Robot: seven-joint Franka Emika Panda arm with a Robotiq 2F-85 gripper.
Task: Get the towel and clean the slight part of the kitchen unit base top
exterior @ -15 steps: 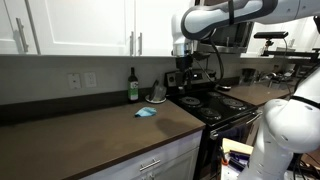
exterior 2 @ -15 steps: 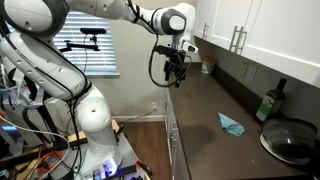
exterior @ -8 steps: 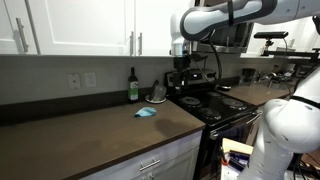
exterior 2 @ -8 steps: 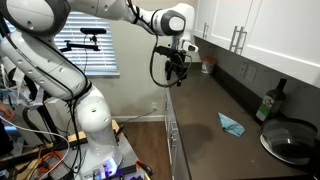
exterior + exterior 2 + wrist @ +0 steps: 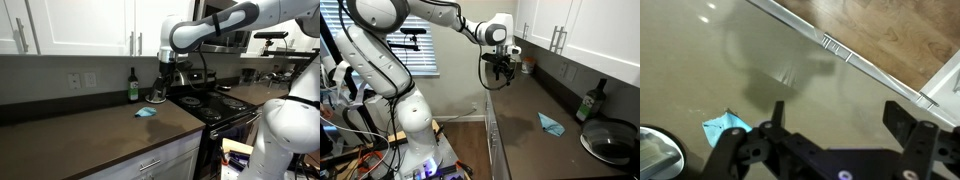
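A small light-blue towel [image 5: 146, 112] lies crumpled on the dark brown countertop [image 5: 80, 130]; it also shows in an exterior view [image 5: 552, 124] and at the lower left of the wrist view [image 5: 722, 127]. My gripper [image 5: 166, 82] hangs open and empty high above the counter, on the side of the towel away from the stove; it shows in an exterior view [image 5: 502, 76] too. In the wrist view both black fingers [image 5: 840, 120] are spread wide with bare countertop between them.
A dark green bottle [image 5: 132, 86] stands by the backsplash behind the towel. A black stove [image 5: 215, 105] adjoins the counter. White cabinets [image 5: 90, 25] hang above. The counter's front edge and drawer handles [image 5: 836, 48] show in the wrist view.
The arm has swung along the counter toward the towel side; the gripper stays open and empty. The towel has not moved.
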